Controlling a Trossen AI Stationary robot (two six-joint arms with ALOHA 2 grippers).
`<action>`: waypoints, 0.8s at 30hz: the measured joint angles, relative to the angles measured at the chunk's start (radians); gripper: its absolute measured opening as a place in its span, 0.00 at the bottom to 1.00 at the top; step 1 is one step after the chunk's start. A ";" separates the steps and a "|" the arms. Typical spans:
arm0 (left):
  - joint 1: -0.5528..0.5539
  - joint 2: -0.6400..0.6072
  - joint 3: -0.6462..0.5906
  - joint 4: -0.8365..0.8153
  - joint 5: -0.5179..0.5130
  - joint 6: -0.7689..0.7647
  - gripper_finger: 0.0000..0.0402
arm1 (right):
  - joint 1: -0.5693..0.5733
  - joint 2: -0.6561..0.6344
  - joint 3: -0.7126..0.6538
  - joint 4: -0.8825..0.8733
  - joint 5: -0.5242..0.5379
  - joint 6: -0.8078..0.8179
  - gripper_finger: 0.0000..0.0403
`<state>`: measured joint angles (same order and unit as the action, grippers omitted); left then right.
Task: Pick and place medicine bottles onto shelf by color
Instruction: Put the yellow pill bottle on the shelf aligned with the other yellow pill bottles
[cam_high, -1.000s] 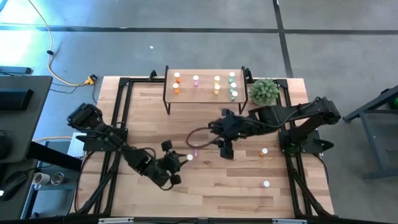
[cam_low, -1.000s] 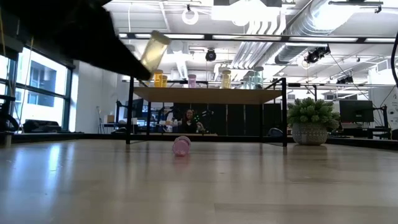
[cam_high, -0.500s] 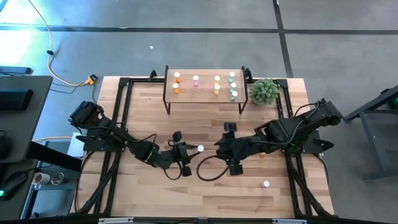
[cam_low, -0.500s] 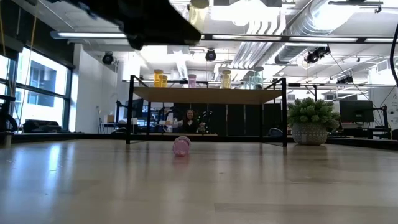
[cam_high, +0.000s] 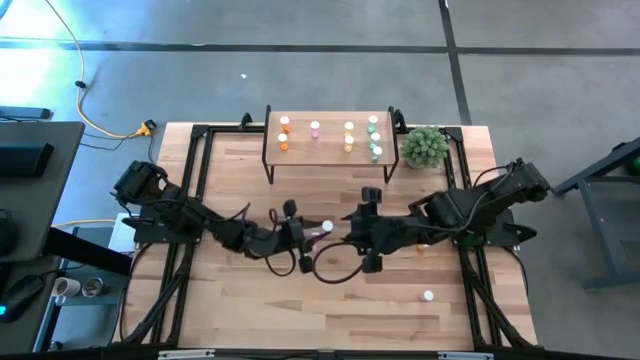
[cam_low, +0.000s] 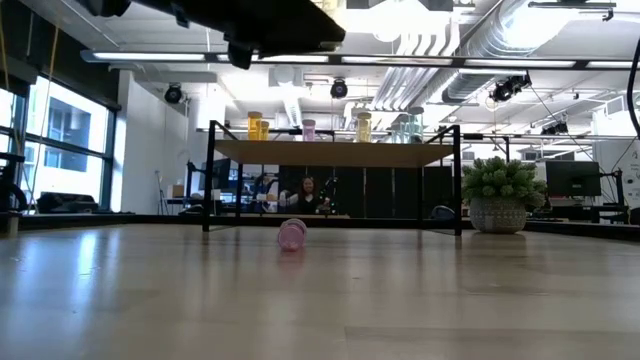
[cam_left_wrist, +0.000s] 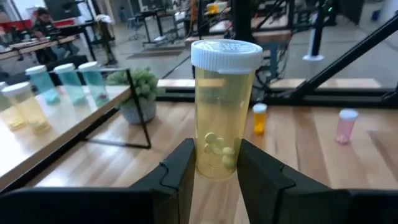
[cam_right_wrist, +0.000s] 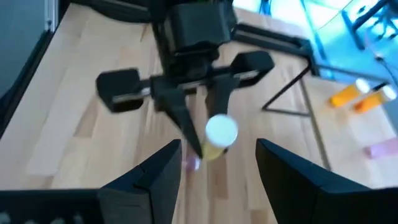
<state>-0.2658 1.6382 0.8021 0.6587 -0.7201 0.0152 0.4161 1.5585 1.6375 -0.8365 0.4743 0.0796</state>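
My left gripper (cam_high: 310, 233) is shut on a yellow medicine bottle (cam_left_wrist: 219, 124) with a white cap (cam_high: 325, 228), held above the middle of the table. My right gripper (cam_high: 350, 233) is open and empty just to its right. It faces the bottle's cap (cam_right_wrist: 221, 130) and its fingers (cam_right_wrist: 152, 171) stand apart from the bottle. The shelf (cam_high: 325, 160) stands at the far edge with orange, pink, yellow and green bottles upright on its board. A pink bottle (cam_low: 292, 234) lies on its side on the table. My left gripper pinches the yellow bottle's lower body (cam_left_wrist: 214, 163) between its two fingers (cam_left_wrist: 180, 171), near the bottom end. The fingers come from the table's left. The bottle sticks out past the fingertips, cap end toward my right gripper, lifted clear of the table.
An orange bottle (cam_left_wrist: 259, 118) and another pink bottle (cam_left_wrist: 345, 124) stand on the table's right half; one shows near the front right (cam_high: 428, 296). A small green plant (cam_high: 425, 146) stands right of the shelf. A person sits in the room behind (cam_low: 305, 190).
My left gripper has carried the yellow bottle up and toward the table's right and far side, to the table's middle. My right gripper has swung toward the near edge, then turned to face the bottle's cap. The lying pink bottle has stayed still.
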 joint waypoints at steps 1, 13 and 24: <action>0.005 0.000 0.000 0.011 0.012 0.004 0.24 | -0.005 0.000 0.000 0.013 0.004 -0.018 0.49; 0.057 0.000 0.000 0.071 0.033 0.120 0.24 | -0.135 0.002 0.000 0.140 -0.154 -0.148 0.49; 0.078 0.000 0.001 0.078 0.031 0.135 0.24 | -0.203 0.037 -0.001 0.112 -0.238 -0.150 0.49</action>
<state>-0.1879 1.6382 0.8028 0.7363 -0.6888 0.1497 0.2134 1.5959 1.6367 -0.7250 0.2365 -0.0702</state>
